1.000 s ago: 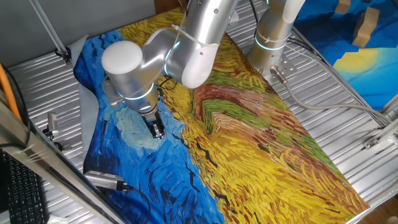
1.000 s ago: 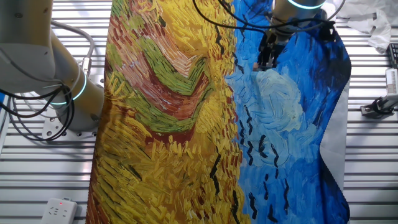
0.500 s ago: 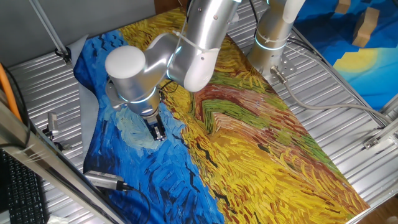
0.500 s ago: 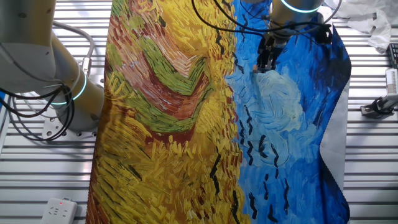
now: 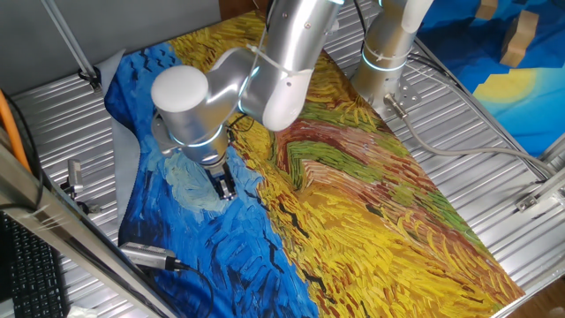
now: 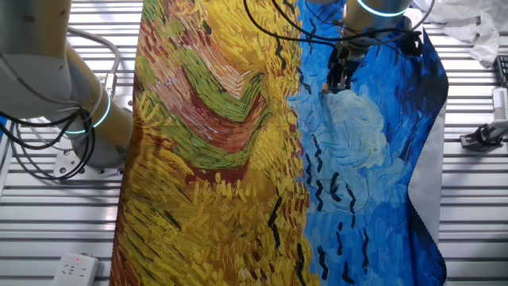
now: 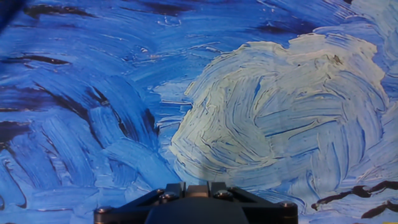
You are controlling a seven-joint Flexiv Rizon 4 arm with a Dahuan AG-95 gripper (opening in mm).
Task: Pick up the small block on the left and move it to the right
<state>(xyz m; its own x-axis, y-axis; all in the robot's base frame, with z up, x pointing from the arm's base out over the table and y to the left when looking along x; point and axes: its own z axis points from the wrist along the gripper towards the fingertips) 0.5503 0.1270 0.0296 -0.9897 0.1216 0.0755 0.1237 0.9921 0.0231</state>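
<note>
My gripper (image 5: 225, 187) hangs just above the blue part of the painted cloth (image 5: 353, 185), beside a pale swirl (image 7: 280, 118). Its fingers stand close together, shut on the small block (image 7: 198, 190), a brownish piece that shows between them at the bottom edge of the hand view. In the other fixed view the gripper (image 6: 337, 82) points down over the blue area near the top, and the block is mostly hidden by the dark fingers. Nothing else lies on the cloth under the hand.
A second silver arm's base (image 5: 387, 55) stands at the cloth's far edge (image 6: 75, 103). Wooden blocks (image 5: 516, 35) lie on another cloth at top right. Metal tools (image 5: 75, 177) and a silver pen-like tool (image 5: 150, 256) rest on the ribbed table at the left.
The arm has drifted slightly right and down in the one fixed view; the gripper stays shut, close to the cloth, near the pale swirl.
</note>
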